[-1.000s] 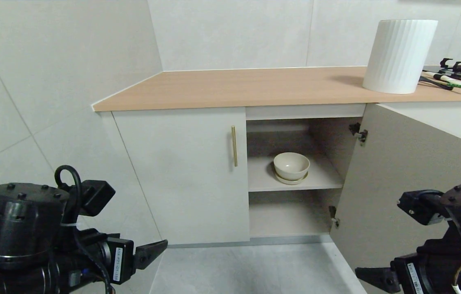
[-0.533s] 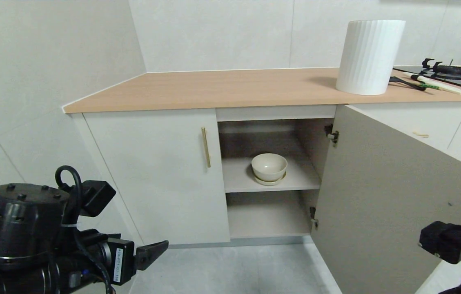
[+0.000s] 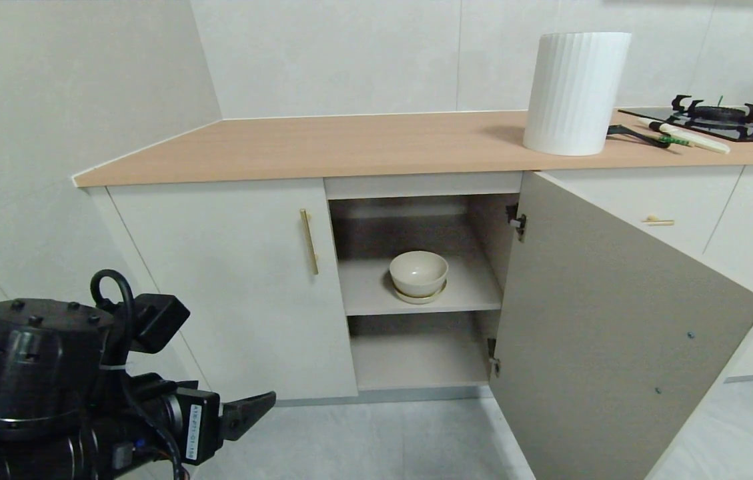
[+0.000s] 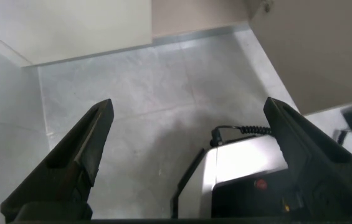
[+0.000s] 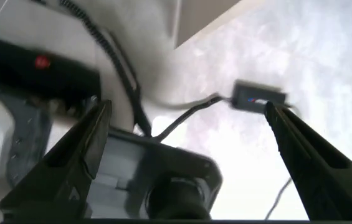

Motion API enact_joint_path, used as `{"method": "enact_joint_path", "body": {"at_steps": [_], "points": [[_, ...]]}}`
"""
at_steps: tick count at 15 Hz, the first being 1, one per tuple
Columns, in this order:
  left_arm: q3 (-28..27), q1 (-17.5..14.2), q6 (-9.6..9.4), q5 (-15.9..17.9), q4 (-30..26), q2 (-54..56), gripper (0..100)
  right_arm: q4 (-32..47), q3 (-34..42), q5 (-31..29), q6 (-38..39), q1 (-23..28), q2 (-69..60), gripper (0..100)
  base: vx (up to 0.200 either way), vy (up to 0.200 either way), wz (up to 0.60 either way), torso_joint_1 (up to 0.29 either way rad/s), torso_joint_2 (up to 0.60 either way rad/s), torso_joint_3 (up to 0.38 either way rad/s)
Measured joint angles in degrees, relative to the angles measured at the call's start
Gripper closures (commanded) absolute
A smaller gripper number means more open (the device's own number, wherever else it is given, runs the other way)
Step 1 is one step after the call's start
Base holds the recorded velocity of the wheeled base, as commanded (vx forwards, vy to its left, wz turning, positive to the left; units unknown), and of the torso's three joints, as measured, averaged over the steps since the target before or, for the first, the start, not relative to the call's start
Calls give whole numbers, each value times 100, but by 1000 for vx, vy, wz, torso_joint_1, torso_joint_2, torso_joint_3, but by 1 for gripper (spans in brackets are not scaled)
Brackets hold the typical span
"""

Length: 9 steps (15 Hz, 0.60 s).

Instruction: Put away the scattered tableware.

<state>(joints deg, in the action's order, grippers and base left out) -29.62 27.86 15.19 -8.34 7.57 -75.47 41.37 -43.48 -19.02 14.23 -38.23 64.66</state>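
Well, my left fingers (image 4: 187,106) and right fingers (image 5: 187,107) are both spread wide with nothing between them, hanging low over the floor. I judge they are held free for the next piece. Ahead of the left fingers and higher, well apart, 1 cream bowl (image 3: 418,272) sits upright on a matching plate (image 3: 420,297) on the cabinet's upper shelf (image 3: 376,293), probably stacked to save room. The door (image 3: 616,320) stands wide open on the right fingers' side, giving access. The bowl looks smooth, round and empty.

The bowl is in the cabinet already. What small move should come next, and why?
Probably roll right toward the utensils lying on the counter beside the stove: the left gripper and right gripper are open and empty, and the cabinet door stands open.
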Motion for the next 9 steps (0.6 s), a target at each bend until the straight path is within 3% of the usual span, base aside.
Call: {"method": "enact_joint_path", "body": {"at_steps": [4,9], "points": [[9,4,0,2,-2,1,0,0,-138,-148,-277,607,-165,0,0,0,0,0,0,0],[28,1,-2,13,0,4,0,-464,-290,-140,-1172,2275,-304,0,0,0,0,0,0,0]]}}
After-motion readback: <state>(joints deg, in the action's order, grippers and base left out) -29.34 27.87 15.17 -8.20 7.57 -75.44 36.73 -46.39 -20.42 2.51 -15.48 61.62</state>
